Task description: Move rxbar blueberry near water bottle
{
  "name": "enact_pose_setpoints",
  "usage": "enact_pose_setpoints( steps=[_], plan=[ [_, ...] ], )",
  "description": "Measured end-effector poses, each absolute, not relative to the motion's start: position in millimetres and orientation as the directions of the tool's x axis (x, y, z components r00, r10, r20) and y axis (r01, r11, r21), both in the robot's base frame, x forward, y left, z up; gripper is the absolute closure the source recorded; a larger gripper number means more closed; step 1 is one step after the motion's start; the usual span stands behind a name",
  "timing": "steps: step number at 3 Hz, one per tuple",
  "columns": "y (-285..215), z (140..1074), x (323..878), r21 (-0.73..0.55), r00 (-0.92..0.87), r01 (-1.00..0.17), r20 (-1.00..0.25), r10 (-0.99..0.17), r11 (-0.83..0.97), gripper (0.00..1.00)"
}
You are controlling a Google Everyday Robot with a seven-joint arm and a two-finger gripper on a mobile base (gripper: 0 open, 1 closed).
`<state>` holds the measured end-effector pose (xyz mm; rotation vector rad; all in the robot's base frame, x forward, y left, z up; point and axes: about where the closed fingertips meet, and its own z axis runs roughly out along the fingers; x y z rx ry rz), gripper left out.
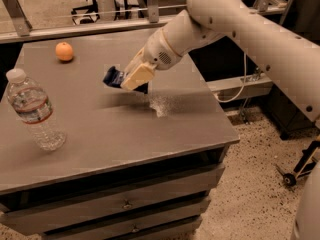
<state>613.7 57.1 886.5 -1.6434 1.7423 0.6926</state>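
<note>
Snack bar [112,77] was clenched in the gripper [127,80] above the table [125,134]; the water bottle [35,111] stood at 8 o'clock, well apart. Carrying and placing remained.

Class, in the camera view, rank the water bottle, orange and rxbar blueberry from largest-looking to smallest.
1. water bottle
2-3, unsure: rxbar blueberry, partly hidden in the gripper above the table, and orange look alike.

arm: thick white rounded tube segments, small dark screws | wrist: white, tan ring, dotted grille patch | claw [128,83]: cream-tan, blocky, above the grey surface [100,134] middle
</note>
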Motion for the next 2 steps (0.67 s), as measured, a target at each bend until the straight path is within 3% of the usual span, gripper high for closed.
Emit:
enact_pose_setpoints(
  steps=[2],
  plan=[
    [105, 864, 569, -0.005, 0.021, -1.0, -0.753, -0.657, -0.025, 1.0]
  ],
)
